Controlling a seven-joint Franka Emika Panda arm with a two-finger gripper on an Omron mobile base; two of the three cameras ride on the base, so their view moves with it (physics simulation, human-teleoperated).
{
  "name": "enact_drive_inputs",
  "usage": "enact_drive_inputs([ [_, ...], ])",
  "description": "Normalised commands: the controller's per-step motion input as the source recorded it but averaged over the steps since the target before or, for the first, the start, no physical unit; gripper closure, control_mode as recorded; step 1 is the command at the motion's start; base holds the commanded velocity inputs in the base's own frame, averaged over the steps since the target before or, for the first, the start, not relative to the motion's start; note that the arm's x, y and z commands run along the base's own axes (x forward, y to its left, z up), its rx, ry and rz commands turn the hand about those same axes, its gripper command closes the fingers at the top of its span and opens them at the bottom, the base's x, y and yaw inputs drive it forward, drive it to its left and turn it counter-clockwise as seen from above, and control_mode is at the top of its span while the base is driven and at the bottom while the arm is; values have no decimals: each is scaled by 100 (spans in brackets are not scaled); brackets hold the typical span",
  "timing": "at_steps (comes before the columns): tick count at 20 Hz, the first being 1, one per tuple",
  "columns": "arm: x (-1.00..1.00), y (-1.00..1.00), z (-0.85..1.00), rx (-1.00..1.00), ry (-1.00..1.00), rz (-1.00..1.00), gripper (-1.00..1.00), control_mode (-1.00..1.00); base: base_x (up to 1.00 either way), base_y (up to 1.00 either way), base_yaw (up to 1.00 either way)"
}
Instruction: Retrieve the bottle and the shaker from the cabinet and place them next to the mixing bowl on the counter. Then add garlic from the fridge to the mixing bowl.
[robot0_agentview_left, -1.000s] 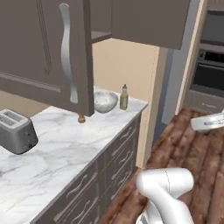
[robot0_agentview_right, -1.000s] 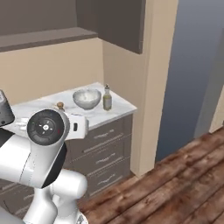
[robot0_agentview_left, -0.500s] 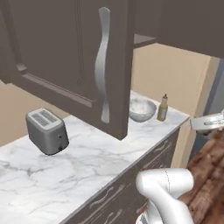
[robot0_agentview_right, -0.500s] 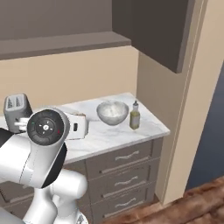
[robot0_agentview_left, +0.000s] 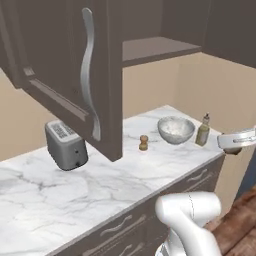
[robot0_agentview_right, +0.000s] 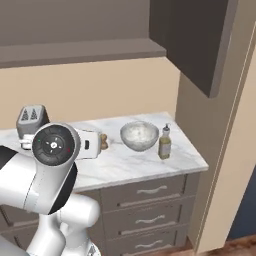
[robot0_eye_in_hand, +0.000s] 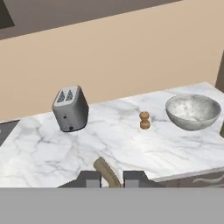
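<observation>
The mixing bowl (robot0_agentview_left: 176, 130) (robot0_agentview_right: 139, 135) (robot0_eye_in_hand: 192, 111) stands on the marble counter (robot0_agentview_left: 100, 185) (robot0_eye_in_hand: 109, 144). The bottle (robot0_agentview_left: 202, 130) (robot0_agentview_right: 164, 142) stands just right of the bowl. The brown shaker (robot0_agentview_left: 143, 142) (robot0_agentview_right: 104, 141) (robot0_eye_in_hand: 144, 120) stands to its left. The cabinet (robot0_agentview_left: 155, 50) hangs above, its door (robot0_agentview_left: 65, 65) swung open and its shelf bare. My gripper (robot0_eye_in_hand: 113, 178) hangs in front of the counter, shut on a small tan curved piece (robot0_eye_in_hand: 106, 171) that looks like the garlic. The hand (robot0_agentview_left: 236, 141) pokes in at the right edge of the left base view.
A grey toaster (robot0_agentview_left: 65, 146) (robot0_agentview_right: 31, 117) (robot0_eye_in_hand: 70, 107) stands on the counter's left part. Brown drawer fronts (robot0_agentview_right: 150, 192) run below. The open cabinet door juts out over the counter. A tall beige panel (robot0_agentview_right: 225, 165) closes the counter's right end.
The whole picture has shifted: the base has swung round from the floor side to face the counter, bringing more of the counter into view. The gripper has stayed shut.
</observation>
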Motion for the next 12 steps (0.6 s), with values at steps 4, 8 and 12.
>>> enact_drive_inputs([
  [4, 0, 0, 0, 0, 0, 0, 100, 100, 82, -2, 32],
  [8, 0, 0, 0, 0, 0, 0, 100, 100, 84, -10, 37],
  [12, 0, 0, 0, 0, 0, 0, 100, 100, 78, -14, 41],
])
